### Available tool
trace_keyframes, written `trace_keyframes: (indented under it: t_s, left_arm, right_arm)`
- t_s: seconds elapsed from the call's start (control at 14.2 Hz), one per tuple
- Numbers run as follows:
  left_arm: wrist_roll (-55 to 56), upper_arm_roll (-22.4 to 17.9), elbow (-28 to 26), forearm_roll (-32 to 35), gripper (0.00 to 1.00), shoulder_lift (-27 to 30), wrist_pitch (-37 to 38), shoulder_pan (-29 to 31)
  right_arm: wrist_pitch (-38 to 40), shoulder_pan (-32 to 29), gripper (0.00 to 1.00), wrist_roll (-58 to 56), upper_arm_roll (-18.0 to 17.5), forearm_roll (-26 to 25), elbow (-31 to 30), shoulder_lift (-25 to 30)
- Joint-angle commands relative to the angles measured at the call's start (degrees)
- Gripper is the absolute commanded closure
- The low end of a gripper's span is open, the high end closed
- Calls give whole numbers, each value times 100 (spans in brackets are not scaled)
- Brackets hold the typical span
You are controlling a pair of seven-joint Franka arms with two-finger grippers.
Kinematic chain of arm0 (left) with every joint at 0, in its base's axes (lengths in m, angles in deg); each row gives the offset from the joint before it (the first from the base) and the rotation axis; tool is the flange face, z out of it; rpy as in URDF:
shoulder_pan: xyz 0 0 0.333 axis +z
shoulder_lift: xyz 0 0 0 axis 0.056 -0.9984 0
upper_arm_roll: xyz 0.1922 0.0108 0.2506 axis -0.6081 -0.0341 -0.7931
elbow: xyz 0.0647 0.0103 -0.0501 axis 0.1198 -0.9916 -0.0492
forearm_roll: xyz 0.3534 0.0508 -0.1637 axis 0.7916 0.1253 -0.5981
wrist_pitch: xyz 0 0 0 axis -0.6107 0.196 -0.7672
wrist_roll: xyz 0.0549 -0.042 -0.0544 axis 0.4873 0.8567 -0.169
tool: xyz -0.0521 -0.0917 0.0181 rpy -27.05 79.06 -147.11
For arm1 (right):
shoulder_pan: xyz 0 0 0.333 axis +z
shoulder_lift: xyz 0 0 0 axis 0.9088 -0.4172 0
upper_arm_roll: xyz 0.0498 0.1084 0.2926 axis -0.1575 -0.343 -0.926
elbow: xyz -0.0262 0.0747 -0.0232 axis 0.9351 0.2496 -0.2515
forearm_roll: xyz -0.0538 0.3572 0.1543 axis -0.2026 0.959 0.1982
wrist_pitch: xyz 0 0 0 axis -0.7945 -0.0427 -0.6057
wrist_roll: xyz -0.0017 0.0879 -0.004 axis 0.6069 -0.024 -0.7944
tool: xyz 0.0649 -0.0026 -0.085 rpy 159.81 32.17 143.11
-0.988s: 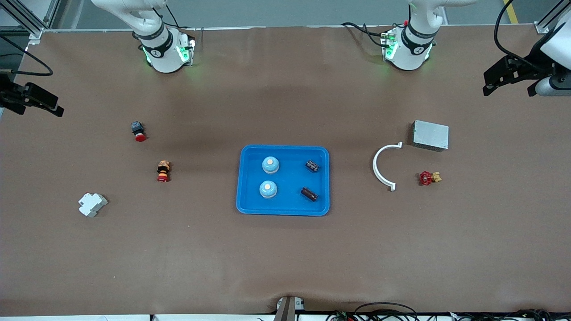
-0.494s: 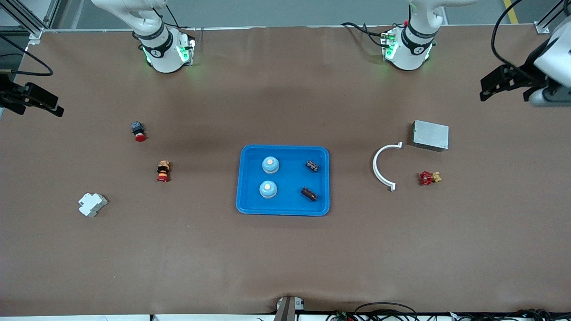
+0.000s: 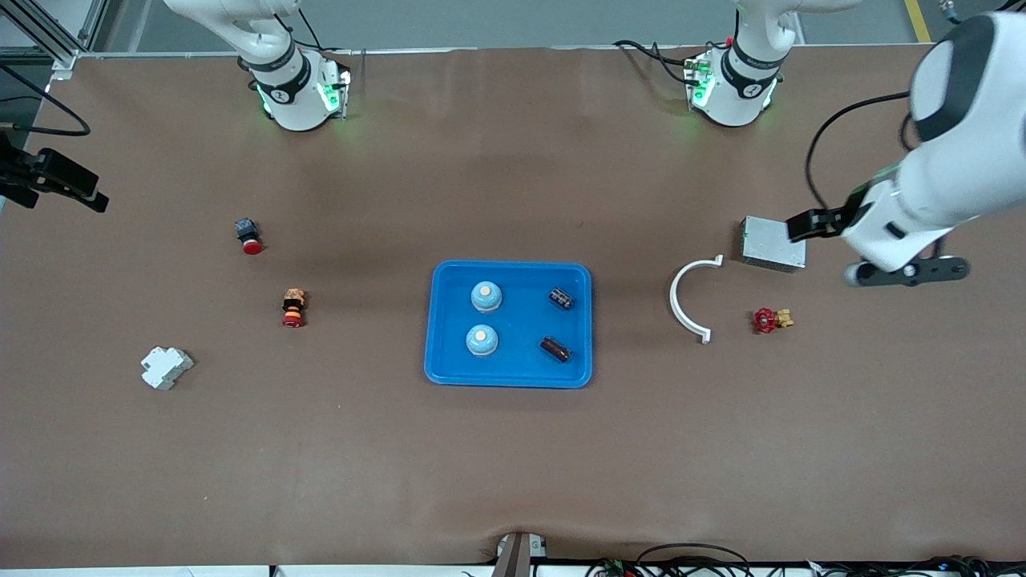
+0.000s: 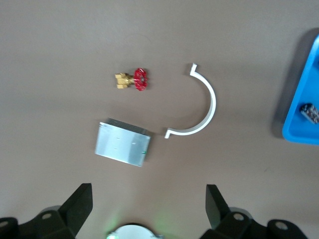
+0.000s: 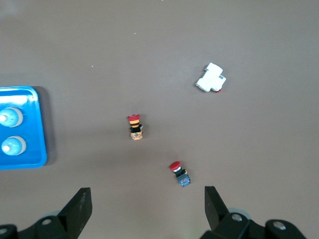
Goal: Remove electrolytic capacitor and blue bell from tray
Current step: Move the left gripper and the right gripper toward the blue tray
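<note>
With both the left gripper (image 4: pixel 144 211) and the waiting right gripper (image 5: pixel 144 211) wide open and empty, we steer the left one toward the tray (image 3: pixel 449 373) at its nine o'clock, the jaws still over the silver box.

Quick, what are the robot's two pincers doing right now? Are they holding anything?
Left pincer: open, holding nothing, up over the silver box.
Right pincer: open, holding nothing, waiting at the right arm's end of the table.
</note>
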Motion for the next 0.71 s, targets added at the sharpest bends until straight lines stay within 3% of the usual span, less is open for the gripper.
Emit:
trace_keyframes:
  t_s: [0.0, 0.49, 0.63]
  left_arm:
    - [1148, 78, -176, -221, 0, -298, -407, -345]
    - [3891, 96, -202, -266, 0, -1617, -2330, -1540]
    - [4709, 96, -194, -266, 5, -1986, -3050, -1839]
  right_arm:
    - [92, 76, 0, 356, -119, -105, -146, 135]
    - [-750, 1524, 0, 3359, -181, 203, -1332, 434]
    - [-1101, 2052, 0, 4116, -181, 203, -1595, 425]
